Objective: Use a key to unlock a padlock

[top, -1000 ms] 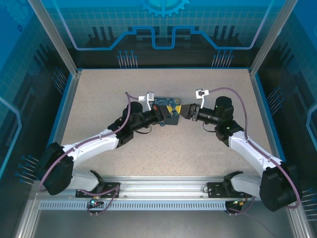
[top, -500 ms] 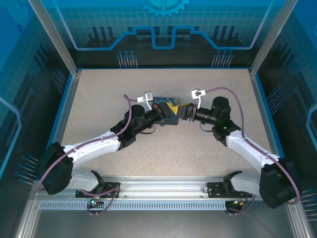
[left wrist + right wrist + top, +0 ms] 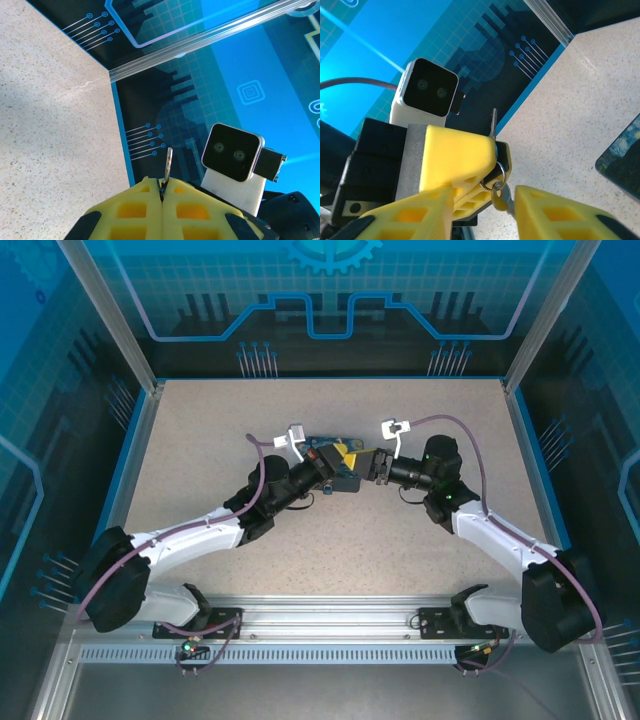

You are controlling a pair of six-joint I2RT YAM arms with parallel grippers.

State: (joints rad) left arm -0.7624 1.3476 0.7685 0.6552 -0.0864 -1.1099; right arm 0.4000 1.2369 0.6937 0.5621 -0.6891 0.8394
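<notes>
Silvery key (image 3: 169, 162) sticks up, clamped in the left gripper (image 3: 162, 189); the right gripper (image 3: 484, 194) gapes apart just opposite.

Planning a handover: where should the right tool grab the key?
Likely the ring end hanging under the left tool, coming up from below; the key pokes just a thin tip above those shut fingers.

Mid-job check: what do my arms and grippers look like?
The left arm and right arm have white link shells with black joints; a purple-grey cable runs along each. The left gripper and right gripper have yellow latticed fingers. Each wrist camera is white with a black face.
</notes>
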